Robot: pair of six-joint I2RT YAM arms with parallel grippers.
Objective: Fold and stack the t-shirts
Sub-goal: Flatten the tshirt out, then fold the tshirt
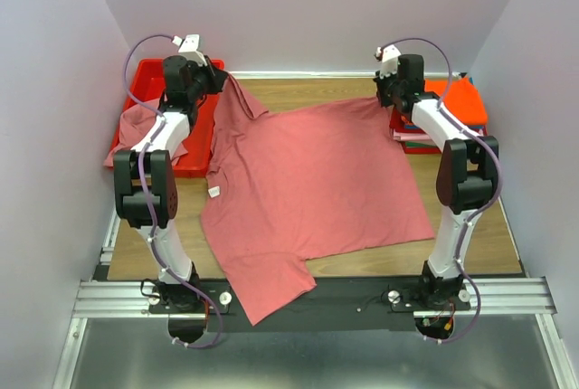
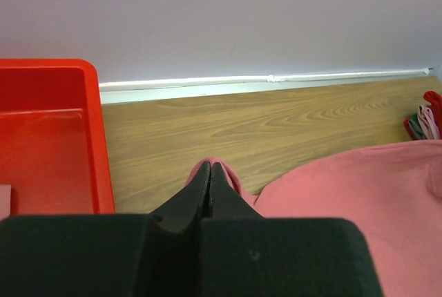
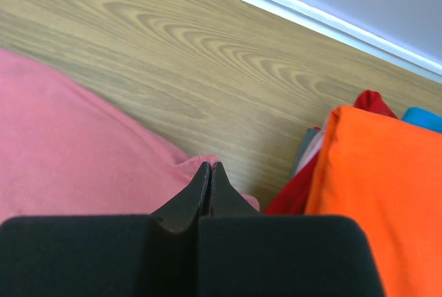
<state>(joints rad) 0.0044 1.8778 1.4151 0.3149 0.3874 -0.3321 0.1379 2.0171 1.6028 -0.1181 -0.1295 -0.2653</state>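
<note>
A large rose-pink t-shirt [image 1: 317, 181] lay spread across the wooden worktop [image 1: 479, 244]. A small white tag [image 1: 215, 192] showed at its left edge, and one sleeve [image 1: 271, 289] hung over the near edge onto the black rail [image 1: 362, 294]. The left end effector [image 1: 223, 79] pinched the shirt's far left corner, raised just beside the red bin [image 1: 149, 77]. The right end effector [image 1: 385, 98] gripped the far right corner. A second pink shirt [image 1: 136, 131] draped over the bin's near wall. At the far right sat a stack of folded shirts [image 1: 461, 104], orange on top.
</note>
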